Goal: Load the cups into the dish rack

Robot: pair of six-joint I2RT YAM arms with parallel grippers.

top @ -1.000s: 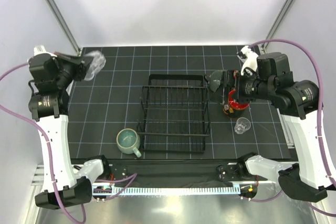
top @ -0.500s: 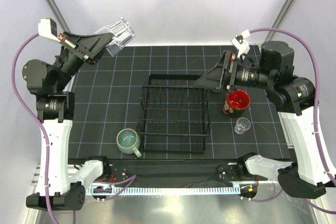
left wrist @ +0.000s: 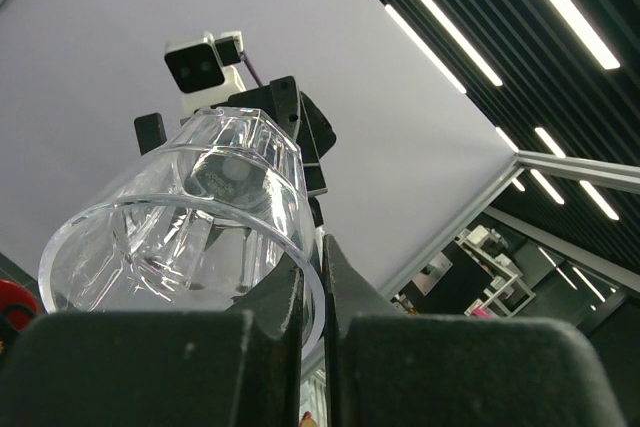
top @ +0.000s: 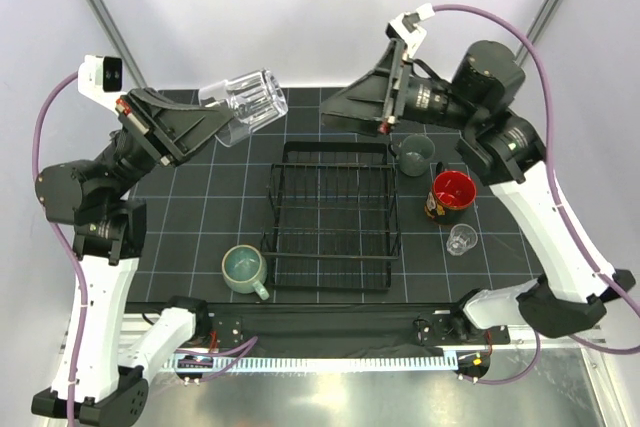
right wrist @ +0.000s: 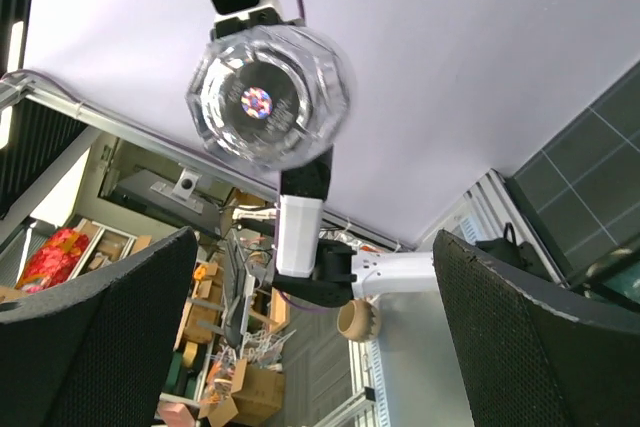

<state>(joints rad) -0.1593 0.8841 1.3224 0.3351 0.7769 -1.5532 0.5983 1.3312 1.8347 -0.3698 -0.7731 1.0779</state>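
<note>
glass in the air, rack step pending

my left gripper (top: 222,117) is clamped on a clear glass (top: 250,102), held high, left and behind the rack (top: 336,144). the right gripper (top: 338,113) is spread wide, holding nothing. next, i reckon: pass the glass to the right gripper.

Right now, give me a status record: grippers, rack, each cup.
left gripper: shut on a clear glass, raised off the table
right gripper: open, empty, raised
dish rack: holds no cups
pale-green mug: on table, left of rack
dark mug: on table, by rack's far right corner
red-inside cup: on table, right of rack
small glass: on table, just nearer than red-inside cup
</note>
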